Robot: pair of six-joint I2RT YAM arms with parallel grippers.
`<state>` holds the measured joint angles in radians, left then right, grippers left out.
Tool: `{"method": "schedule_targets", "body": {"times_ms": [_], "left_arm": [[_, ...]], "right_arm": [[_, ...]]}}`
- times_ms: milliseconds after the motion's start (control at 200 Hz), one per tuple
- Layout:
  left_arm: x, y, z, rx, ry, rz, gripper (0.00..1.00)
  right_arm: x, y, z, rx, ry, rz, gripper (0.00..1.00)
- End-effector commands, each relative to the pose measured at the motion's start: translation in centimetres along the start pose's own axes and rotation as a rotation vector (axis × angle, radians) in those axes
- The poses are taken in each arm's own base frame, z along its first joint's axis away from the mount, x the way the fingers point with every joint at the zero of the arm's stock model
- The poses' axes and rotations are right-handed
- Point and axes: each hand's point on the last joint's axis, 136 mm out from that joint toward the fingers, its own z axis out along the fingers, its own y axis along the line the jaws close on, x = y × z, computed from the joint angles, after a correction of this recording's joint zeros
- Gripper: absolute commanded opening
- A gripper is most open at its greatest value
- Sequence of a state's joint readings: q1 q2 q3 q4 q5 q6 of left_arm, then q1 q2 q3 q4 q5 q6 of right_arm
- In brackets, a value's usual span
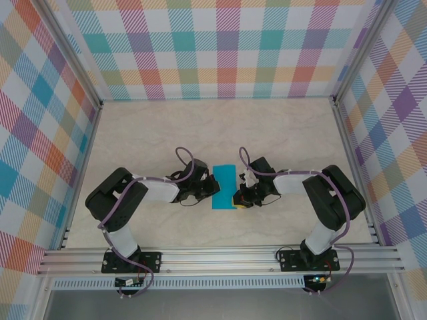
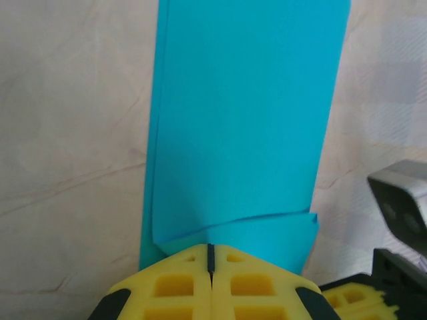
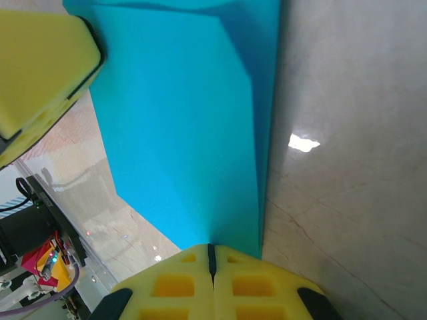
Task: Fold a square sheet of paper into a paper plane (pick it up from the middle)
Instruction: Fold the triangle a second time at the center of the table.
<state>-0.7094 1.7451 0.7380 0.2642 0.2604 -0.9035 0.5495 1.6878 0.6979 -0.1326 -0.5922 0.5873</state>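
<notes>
The square sheet of paper (image 1: 224, 187) lies folded into a narrow teal-blue rectangle in the middle of the tabletop. In the left wrist view the paper (image 2: 240, 120) has two layers that do not line up, and the upper layer's edge lifts slightly near my fingers. My left gripper (image 1: 208, 189) is shut, its yellow tips (image 2: 211, 248) resting on the paper's left edge. My right gripper (image 1: 239, 200) is shut too, its tips (image 3: 211, 247) on the paper (image 3: 187, 133) at the near right edge, beside the fold. Nothing shows between either pair of jaws.
Pale marble-patterned tabletop (image 1: 287, 133) stretches behind and to both sides of the paper. Plaid walls (image 1: 220, 47) close in the back and sides. An aluminium rail (image 1: 220, 257) carrying both arm bases runs along the near edge.
</notes>
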Motion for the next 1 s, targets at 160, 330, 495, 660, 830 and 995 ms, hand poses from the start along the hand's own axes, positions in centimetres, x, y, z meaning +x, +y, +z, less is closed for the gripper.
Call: {"method": "schedule_targets", "body": {"times_ms": [160, 330, 495, 660, 830, 995], "left_arm": [[0.7, 2.9, 0.1, -0.129, 0.001, -0.022, 0.0], [0.8, 2.7, 0.4, -0.116, 0.008, -0.023, 0.0], [0.7, 2.3, 0.6, -0.106, 0.01, -0.024, 0.0], [0.9, 2.3, 0.7, -0.103, 0.014, -0.025, 0.0], [1.1, 2.4, 0.7, -0.106, 0.016, -0.027, 0.0], [1.1, 3.0, 0.5, -0.133, 0.012, -0.029, 0.0]], "right_arm": [[0.1, 0.3, -1.0, 0.046, -0.005, 0.029, 0.0], [-1.6, 2.7, -1.5, 0.011, -0.024, -0.008, 0.0], [-2.5, 3.6, -0.4, 0.01, -0.002, -0.023, 0.0], [-3.2, 3.7, 1.0, 0.0, 0.02, -0.014, 0.0], [-2.8, 2.2, 2.0, 0.05, 0.045, 0.006, 0.0], [-1.5, 0.2, 1.9, 0.111, 0.055, 0.013, 0.0]]}}
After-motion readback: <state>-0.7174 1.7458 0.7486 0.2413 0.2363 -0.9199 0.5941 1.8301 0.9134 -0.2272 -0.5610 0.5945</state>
